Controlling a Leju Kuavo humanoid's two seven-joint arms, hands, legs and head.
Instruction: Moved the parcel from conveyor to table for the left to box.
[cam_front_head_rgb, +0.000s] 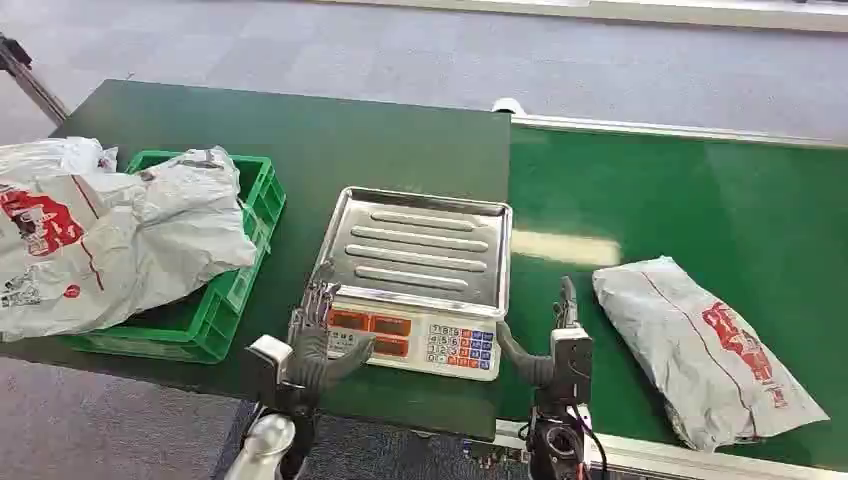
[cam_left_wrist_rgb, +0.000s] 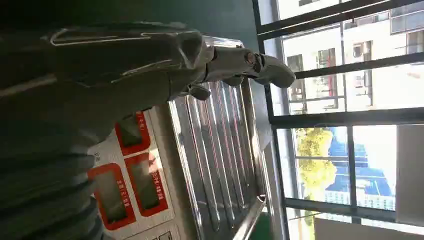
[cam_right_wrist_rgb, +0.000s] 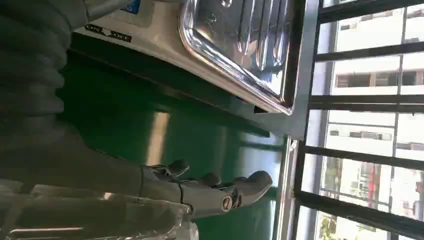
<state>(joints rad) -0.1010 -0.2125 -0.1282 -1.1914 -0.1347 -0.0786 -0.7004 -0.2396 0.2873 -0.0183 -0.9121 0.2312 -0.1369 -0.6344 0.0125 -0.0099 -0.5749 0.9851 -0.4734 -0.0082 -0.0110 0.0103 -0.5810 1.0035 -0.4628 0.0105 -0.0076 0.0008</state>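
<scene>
One parcel is lying right of the fingers; one scale is sitting between them; one crate is holding two bags.

The head camera looked forward and down from high on the robot, taking in a green table, a weighing scale and a conveyor belt. The left wrist camera, turned on its side, sat close behind the left hand, by the scale's display panel. The right wrist camera, likewise turned, looked past the right hand across the belt. All three views shared the scale.
</scene>
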